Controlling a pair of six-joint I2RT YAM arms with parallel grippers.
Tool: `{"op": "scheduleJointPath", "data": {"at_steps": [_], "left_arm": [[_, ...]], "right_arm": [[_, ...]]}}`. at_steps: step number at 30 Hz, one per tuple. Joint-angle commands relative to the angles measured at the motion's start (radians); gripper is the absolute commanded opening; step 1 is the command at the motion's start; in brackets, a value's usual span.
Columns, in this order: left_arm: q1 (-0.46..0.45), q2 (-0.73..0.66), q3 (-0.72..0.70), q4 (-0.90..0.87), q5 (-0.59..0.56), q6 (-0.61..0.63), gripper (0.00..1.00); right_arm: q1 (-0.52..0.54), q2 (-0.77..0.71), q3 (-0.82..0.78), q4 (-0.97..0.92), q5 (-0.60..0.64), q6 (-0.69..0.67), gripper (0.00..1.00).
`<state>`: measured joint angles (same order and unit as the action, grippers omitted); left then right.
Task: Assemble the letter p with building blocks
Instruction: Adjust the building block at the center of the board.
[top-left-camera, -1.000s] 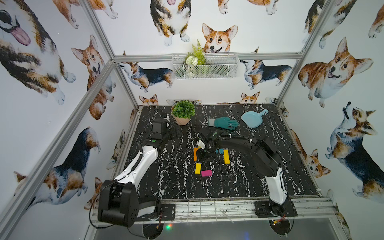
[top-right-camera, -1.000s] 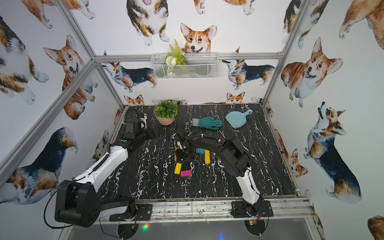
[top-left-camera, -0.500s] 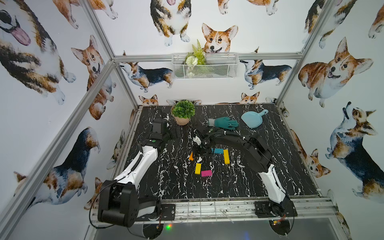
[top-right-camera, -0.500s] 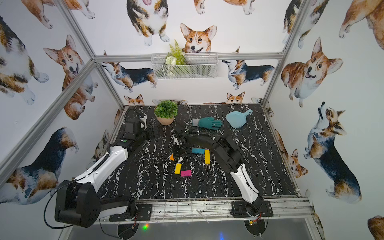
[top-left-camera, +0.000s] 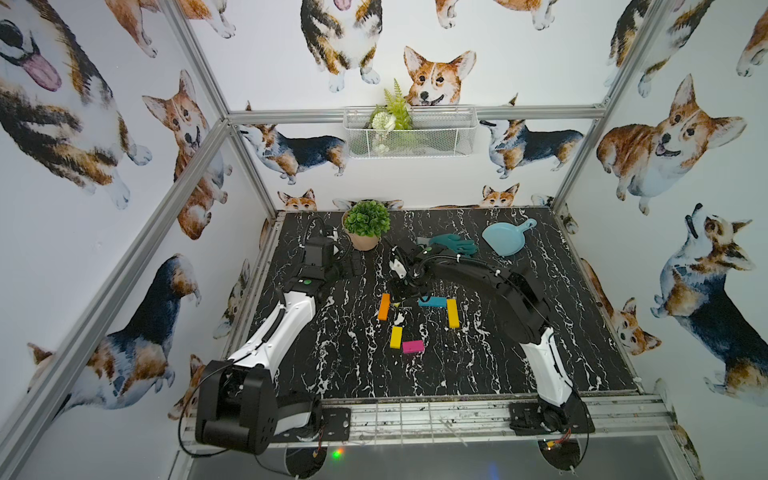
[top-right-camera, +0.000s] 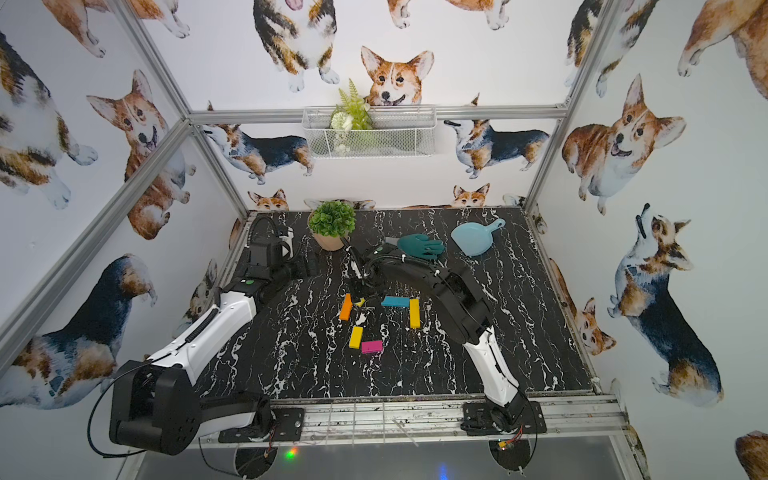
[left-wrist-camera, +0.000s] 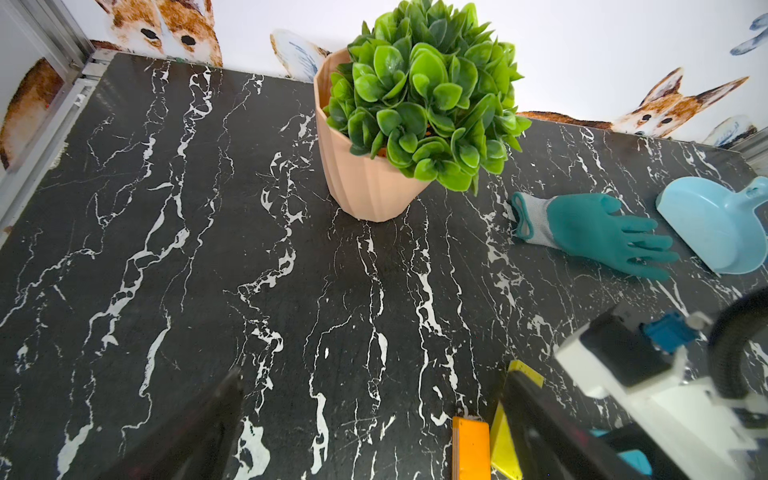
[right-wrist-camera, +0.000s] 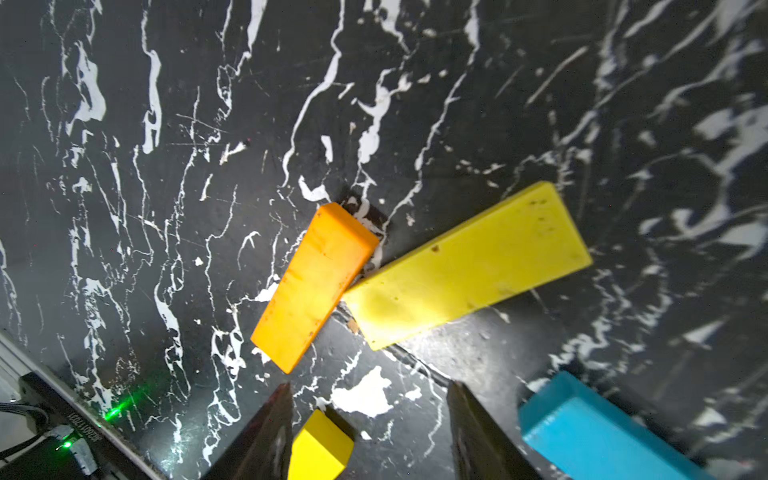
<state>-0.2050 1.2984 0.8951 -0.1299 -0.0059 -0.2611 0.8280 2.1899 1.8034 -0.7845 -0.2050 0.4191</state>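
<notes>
Right wrist view: hidden yellow block (right-wrist-camera: 465, 266) lies flat, one end butted against the long side of the orange block (right-wrist-camera: 316, 282). In both top views the right gripper (top-left-camera: 401, 296) covers nearly all of it.
Left wrist view: close look at the potted plant (left-wrist-camera: 374, 166), teal glove (left-wrist-camera: 598, 232) and light-blue pan (left-wrist-camera: 715, 224) along the far edge.
Blocks: flat plain-coloured bars, mid-table on the black marble table (top-left-camera: 540, 353). Orange is on the left. The teal-blue block (top-left-camera: 432, 302) meets the far end of the right yellow block (top-left-camera: 452, 313). Nearer, the near yellow block (top-left-camera: 396, 336) sits just beside the magenta block (top-left-camera: 412, 346).
Right gripper: fingers partly apart, gripping nothing, between orange and teal-blue.
Left gripper (left-wrist-camera: 376, 376): spread wide, empty, far-left of the blocks.
Writing: white lettering on a black housing (right-wrist-camera: 62, 436) with a green light, too small to read.
</notes>
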Motion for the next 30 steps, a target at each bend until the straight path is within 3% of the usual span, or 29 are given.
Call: {"op": "scheduleJointPath", "data": {"at_steps": [1,11,30], "left_arm": [[0.001,0.006,0.003,0.004,0.001,0.002,1.0],[0.001,0.007,0.004,0.007,0.005,0.0,1.0],[0.003,0.005,0.005,0.001,0.003,0.002,1.0]], "right_arm": [[-0.027,0.0,-0.01,-0.046,0.033,-0.006,0.61],[-0.046,0.051,0.002,0.043,0.01,0.097,0.62],[-0.061,0.217,0.239,-0.016,0.038,0.097,0.66]]}}
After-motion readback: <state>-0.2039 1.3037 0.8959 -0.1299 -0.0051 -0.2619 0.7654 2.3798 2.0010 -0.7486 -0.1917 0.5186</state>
